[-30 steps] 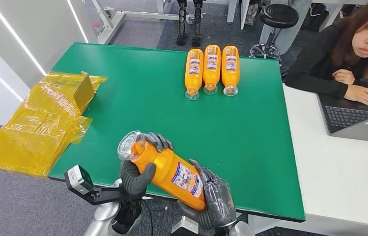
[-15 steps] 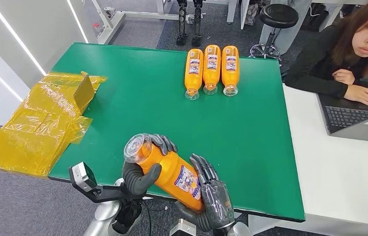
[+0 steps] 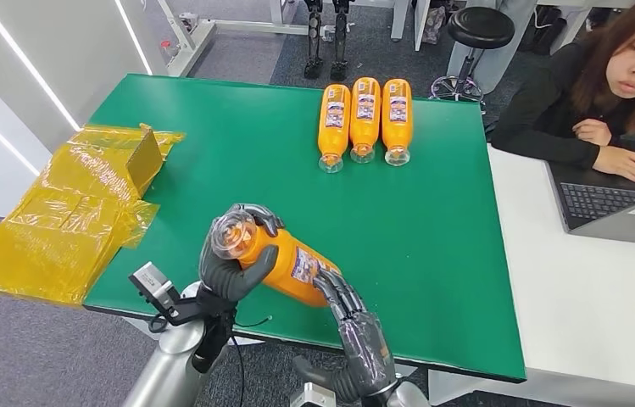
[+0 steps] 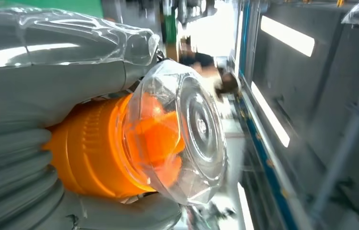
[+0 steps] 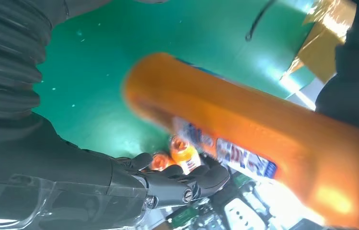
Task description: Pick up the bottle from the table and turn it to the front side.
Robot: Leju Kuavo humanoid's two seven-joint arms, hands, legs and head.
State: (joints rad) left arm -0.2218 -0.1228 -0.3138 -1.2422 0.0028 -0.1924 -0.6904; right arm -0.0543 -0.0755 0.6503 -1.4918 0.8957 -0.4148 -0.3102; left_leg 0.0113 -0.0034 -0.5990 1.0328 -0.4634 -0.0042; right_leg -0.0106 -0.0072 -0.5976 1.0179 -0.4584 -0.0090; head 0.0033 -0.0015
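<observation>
An orange bottle (image 3: 292,267) with a clear cap (image 3: 233,236) and a printed label hangs tilted over the near edge of the green table (image 3: 432,237), cap end raised toward me. My left hand (image 3: 231,263) grips it around the neck, just below the cap. The left wrist view has the clear cap (image 4: 187,134) close up, with the grey fingers (image 4: 48,62) wrapped around the orange neck. My right hand (image 3: 354,335) is below the bottle's base, fingers stretched out. In the right wrist view those fingers (image 5: 182,184) lie apart from the bottle (image 5: 263,139).
Three more orange bottles (image 3: 365,114) lie side by side at the table's far edge. A yellow plastic-wrapped package (image 3: 76,212) sits off the table's left side. A person (image 3: 602,93) sits at the right at a white table (image 3: 585,305) with a laptop (image 3: 619,208).
My right hand has let go of the bottle's lower end and opened beneath it. My left hand has swung the bottle slightly away, over the table.
</observation>
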